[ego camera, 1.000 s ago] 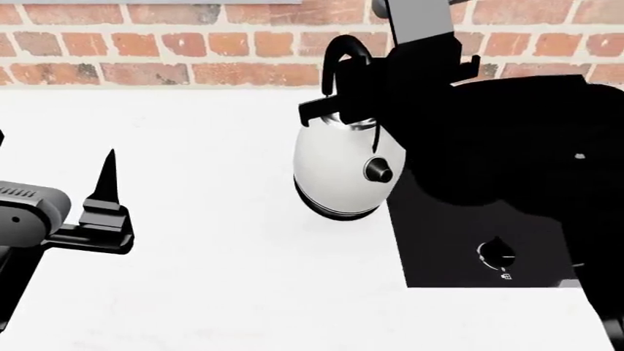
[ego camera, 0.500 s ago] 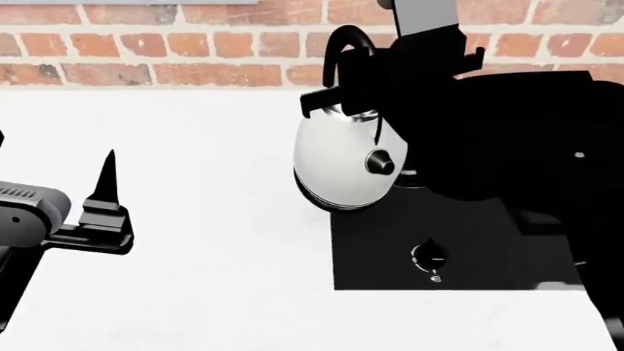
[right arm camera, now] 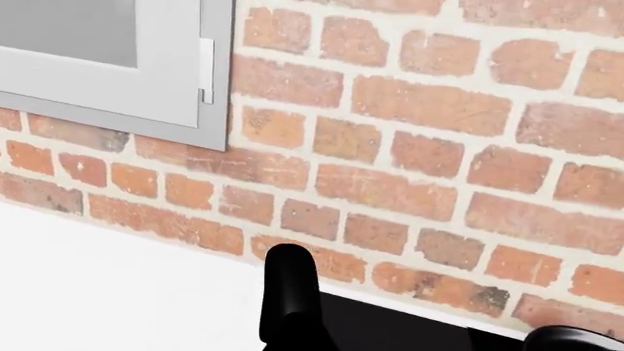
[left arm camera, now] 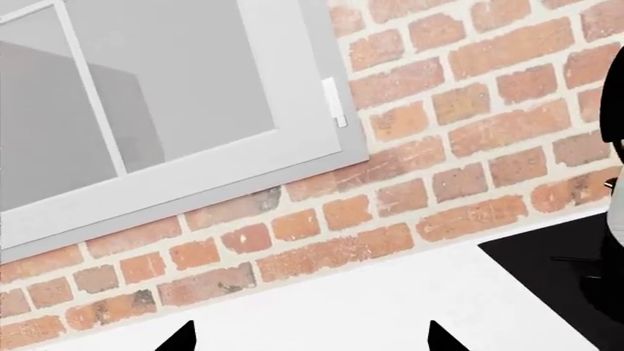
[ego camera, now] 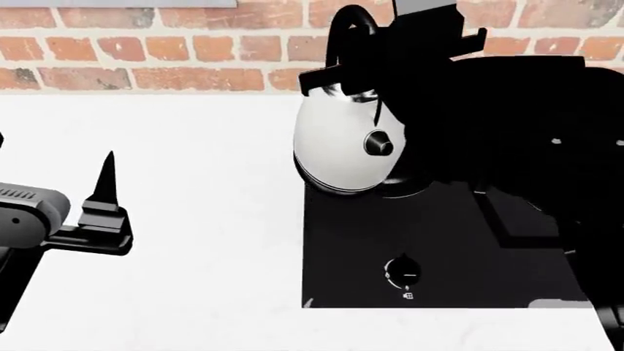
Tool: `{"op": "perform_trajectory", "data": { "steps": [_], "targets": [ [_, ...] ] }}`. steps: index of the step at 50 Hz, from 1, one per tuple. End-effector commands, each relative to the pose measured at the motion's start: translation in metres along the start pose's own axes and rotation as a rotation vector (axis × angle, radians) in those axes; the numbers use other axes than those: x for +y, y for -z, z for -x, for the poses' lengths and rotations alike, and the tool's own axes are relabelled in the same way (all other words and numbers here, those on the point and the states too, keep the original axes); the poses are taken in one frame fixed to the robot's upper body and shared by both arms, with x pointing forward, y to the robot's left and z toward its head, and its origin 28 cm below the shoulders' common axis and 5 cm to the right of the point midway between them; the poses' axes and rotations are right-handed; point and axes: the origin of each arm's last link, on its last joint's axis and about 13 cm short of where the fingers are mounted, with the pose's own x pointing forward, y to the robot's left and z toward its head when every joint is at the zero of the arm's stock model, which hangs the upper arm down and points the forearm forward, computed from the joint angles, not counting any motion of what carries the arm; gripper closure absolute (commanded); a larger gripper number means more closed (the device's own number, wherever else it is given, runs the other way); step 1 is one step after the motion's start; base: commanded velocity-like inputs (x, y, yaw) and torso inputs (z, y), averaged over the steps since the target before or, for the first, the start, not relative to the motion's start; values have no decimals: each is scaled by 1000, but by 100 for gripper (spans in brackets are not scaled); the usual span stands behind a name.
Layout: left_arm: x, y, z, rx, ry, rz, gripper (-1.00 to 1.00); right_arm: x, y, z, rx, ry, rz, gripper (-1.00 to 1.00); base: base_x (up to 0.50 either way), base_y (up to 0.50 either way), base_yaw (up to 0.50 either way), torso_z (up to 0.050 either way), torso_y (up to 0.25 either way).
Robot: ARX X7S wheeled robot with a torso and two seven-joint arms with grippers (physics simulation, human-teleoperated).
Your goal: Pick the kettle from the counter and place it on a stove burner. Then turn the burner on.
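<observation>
Above the left side of the black hob [ego camera: 351,248], the kettle [ego camera: 343,150] hangs in the air, tilted, with its handle held by the right gripper [ego camera: 366,69], whose fingers are closed on the handle as far as I can judge, because the dark arm hides much of it. The burner itself is hidden under the arm, so the aim is uncertain. If the kettle comes down now, I think its base may land partly on the white desk [ego camera: 195,183] or on the hob edge, and it can tip. The tilt may also let it swing or slip. The left gripper [ego camera: 102,201] waits open over the desk, well apart. The burner knob [ego camera: 402,272] lies near the front edge.
</observation>
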Motion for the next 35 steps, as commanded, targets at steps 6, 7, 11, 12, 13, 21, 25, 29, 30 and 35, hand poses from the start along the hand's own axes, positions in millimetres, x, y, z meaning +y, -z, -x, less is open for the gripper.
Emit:
{"op": "perform_trajectory", "data": {
  "steps": [6, 7, 11, 12, 13, 21, 25, 29, 30, 35],
  "targets": [
    [2, 5, 1, 11, -8, 0, -100, -6, -31, -40, -77, 193, 43, 100, 0, 0, 0, 0, 2],
    [2, 5, 1, 12, -8, 1, -100, -7, -32, -41, -74, 197, 47, 100, 0, 0, 0, 0, 0],
    [3, 6, 1, 16, -9, 1, -100, -12, -37, -53, -75, 247, 43, 100, 0, 0, 0, 0, 0],
    [3, 7, 1, 19, -12, 2, -100, -13, -37, -58, -72, 257, 42, 100, 0, 0, 0, 0, 0],
    [4, 8, 1, 20, -12, 1, -100, -14, -37, -60, -68, 259, 39, 100, 0, 0, 0, 0, 0],
    [5, 8, 1, 23, -19, 5, -100, -21, -32, -84, -12, 307, 16, 100, 0, 0, 0, 0, 1],
    [7, 10, 2, 26, -28, 8, -100, -20, -25, -92, 9, 308, 16, 100, 0, 0, 0, 0, 0],
    [7, 11, 3, 28, -28, 9, -100, -18, -18, -97, 41, 301, 27, 100, 0, 0, 0, 0, 0],
    [7, 11, 3, 28, -28, 8, -100, -18, -16, -99, 43, 312, 34, 100, 0, 0, 0, 0, 0],
    [8, 10, 4, 32, -34, 6, -100, -22, -7, -108, 68, 338, 15, 100, 0, 0, 0, 0, 2]
  ]
}}
